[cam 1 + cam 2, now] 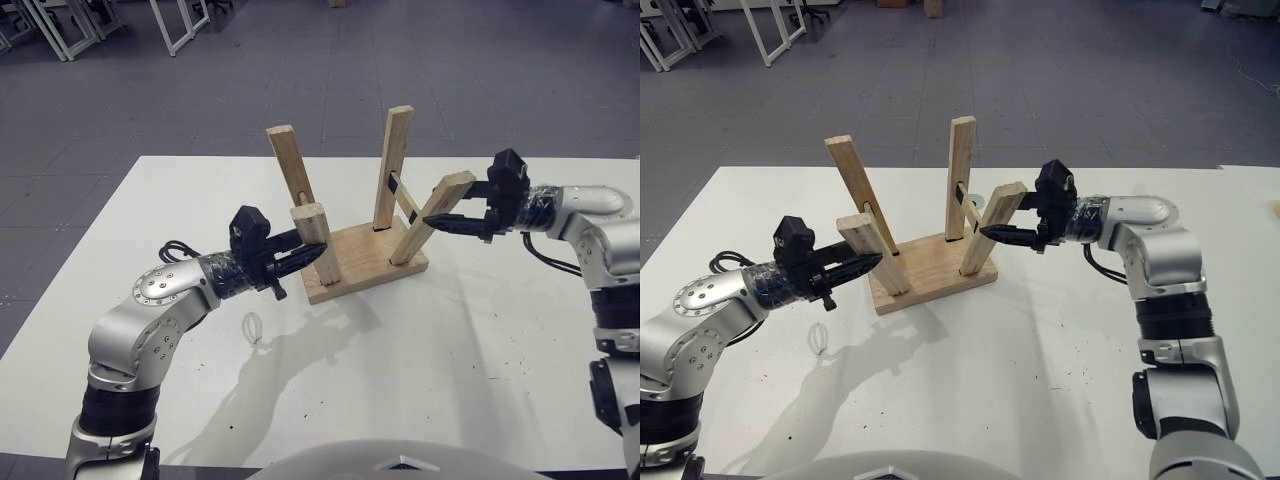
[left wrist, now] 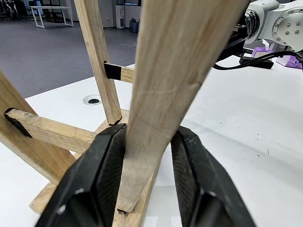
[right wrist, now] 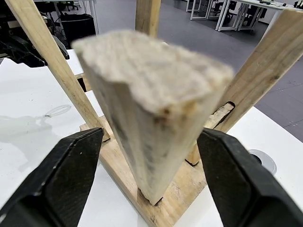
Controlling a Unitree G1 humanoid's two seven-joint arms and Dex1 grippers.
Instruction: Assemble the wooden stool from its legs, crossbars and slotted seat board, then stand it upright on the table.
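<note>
Wide-open white table (image 1: 480, 350) on every side of my grippers, its far edge just past the stool, with grey floor (image 1: 450, 70) and desk frames (image 1: 180, 20) beyond. The seat board (image 1: 365, 262) lies flat between my two hands, four legs pointing up. My left gripper (image 1: 312, 254) is closing on the near-left leg (image 1: 312, 220), fingers (image 2: 99, 175) at both faces near its top end. My right gripper (image 1: 432, 220) is closing round the slanting near-right leg (image 1: 445, 197), partway up. A crossbar (image 2: 52, 132) runs beyond my left fingertips.
</note>
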